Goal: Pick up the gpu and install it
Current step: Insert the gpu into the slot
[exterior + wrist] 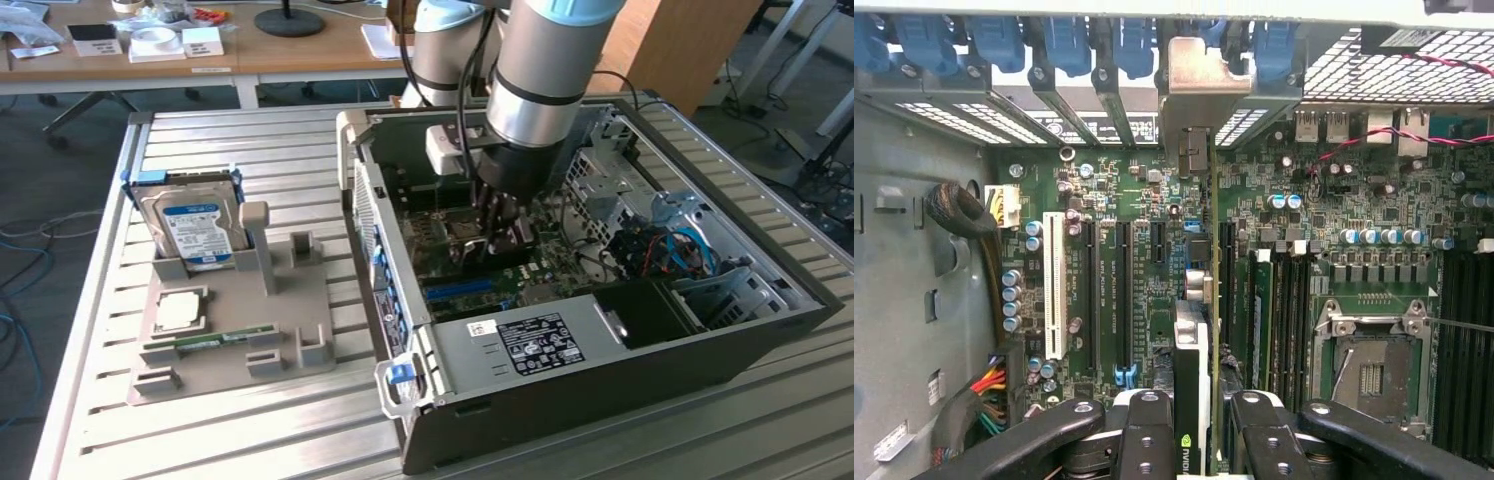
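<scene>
Inside the open computer case (574, 390), my gripper (503, 222) hangs just above the motherboard (461, 262). In the wrist view the gpu (1192, 345) stands edge-on between my two black fingers (1146, 432), and my gripper (1199, 430) is shut on it. Its silver end bracket (1200, 85) reaches to the row of rear slot openings with blue clips (1069, 45). The card's lower edge is over the motherboard (1134, 190), beside the long black expansion slots (1122, 290); whether it sits in a slot I cannot tell.
A white slot (1054, 285), the open CPU socket (1369, 370) and memory slots (1464, 330) surround the card. Cable bundles (674, 250) lie by the drive cage. Outside the case, a grey fixture (227, 350) holds a hard drive (194, 225), a processor (180, 308) and a RAM stick (220, 338).
</scene>
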You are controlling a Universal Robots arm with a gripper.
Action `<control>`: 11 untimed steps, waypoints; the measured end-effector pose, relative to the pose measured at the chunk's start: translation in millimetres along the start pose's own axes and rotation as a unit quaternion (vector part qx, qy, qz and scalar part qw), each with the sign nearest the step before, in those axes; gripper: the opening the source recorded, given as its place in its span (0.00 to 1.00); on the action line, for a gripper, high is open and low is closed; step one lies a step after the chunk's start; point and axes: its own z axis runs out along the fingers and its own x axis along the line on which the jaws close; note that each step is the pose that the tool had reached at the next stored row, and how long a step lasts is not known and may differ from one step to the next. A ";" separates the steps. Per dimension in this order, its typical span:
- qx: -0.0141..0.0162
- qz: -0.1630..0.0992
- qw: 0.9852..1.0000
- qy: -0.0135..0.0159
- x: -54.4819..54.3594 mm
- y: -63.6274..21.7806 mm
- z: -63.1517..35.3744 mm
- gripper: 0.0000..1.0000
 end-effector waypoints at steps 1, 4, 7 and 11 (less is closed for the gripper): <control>0.000 0.000 1.000 0.000 0.0 0.1 0.8 0.26; 0.000 0.000 1.000 0.000 0.1 0.2 3.3 0.26; 0.000 0.000 1.000 0.000 0.1 0.3 4.5 0.26; 0.000 0.000 1.000 0.000 0.1 0.7 4.6 0.26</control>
